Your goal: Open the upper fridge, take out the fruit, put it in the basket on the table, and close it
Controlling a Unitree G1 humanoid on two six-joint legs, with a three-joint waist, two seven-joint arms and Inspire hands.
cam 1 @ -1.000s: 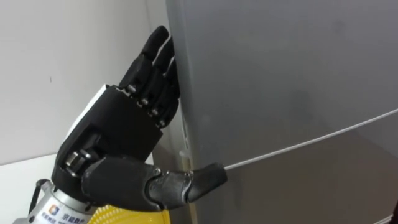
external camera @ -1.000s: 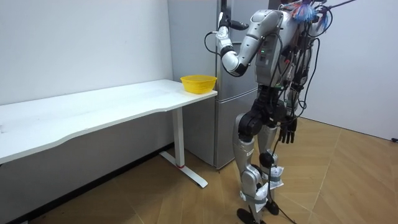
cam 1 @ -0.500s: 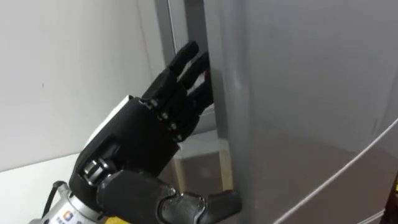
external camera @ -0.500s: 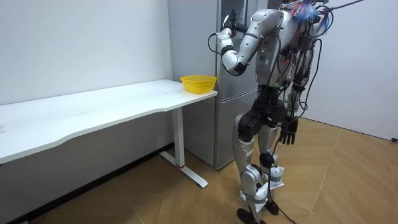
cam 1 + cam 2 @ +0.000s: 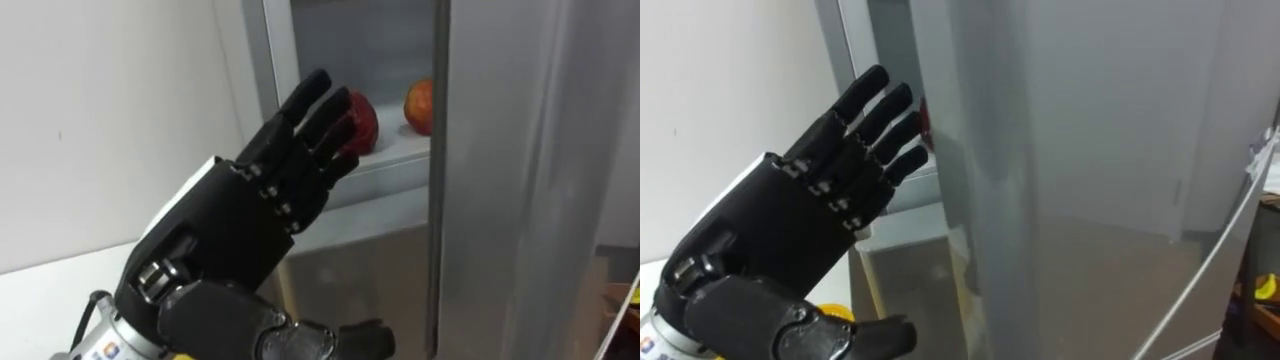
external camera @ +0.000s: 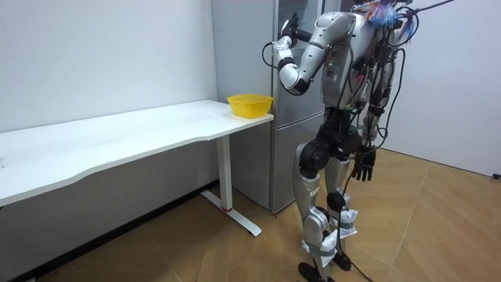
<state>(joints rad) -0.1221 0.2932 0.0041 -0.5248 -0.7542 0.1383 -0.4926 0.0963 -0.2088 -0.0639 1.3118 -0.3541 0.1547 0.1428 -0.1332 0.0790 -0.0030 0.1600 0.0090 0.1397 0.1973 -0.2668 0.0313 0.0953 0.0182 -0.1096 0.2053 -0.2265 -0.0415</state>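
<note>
**Left hand [image 5: 235, 225] raised at the open upper fridge door [image 5: 520, 150], fingers straight and spread, holding nothing.**

The black palm sits nearest, in the lower left of the left eye view, with its fingertips reaching up to frame centre. Just right of them the grey door's edge runs from top to bottom. Beyond, in the upper middle, a white shelf [image 5: 385, 160] carries a red fruit [image 5: 365, 122], partly behind the fingertips, and a red-and-yellow fruit [image 5: 419, 105] against the door edge. In the room view the robot stands at the fridge, beside a white table [image 6: 117, 141] bearing a yellow bowl [image 6: 250, 104]. Its right hand [image 6: 362, 166] hangs by the thigh, fingers loose.
</note>
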